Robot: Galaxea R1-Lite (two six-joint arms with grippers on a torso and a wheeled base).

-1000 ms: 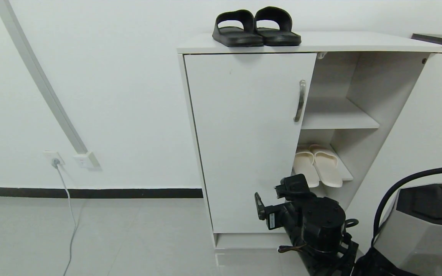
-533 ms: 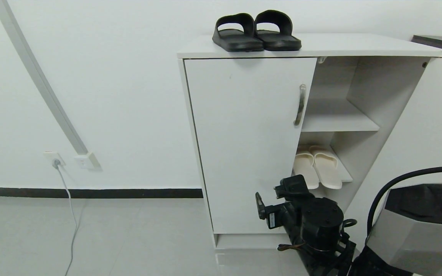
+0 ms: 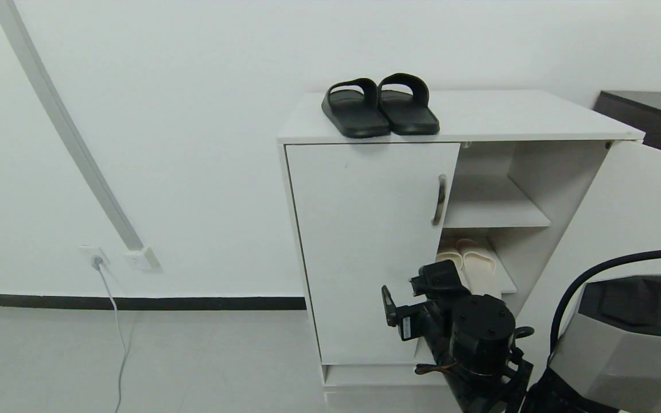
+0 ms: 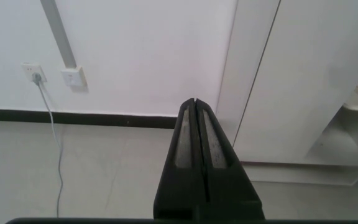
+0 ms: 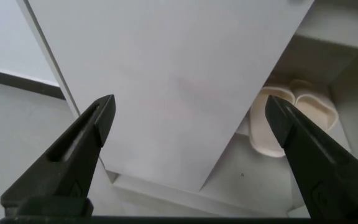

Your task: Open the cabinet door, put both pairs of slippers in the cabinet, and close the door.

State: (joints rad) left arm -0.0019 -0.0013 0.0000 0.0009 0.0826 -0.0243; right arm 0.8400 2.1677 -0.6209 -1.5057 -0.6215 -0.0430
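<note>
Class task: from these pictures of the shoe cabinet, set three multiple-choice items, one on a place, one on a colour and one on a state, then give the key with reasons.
1. Where do the black slippers lie? A on the floor; B on top of the cabinet; C on the upper shelf.
2. What colour is the pair on the lower shelf? A cream; B red; C blue.
3. How is the right tool? A shut on a slipper; B open and empty; C shut on the door handle.
Key: 1 B, they sit on the white top board. 2 A, both look pale cream. 3 B, it gapes wide with nothing in it.
</note>
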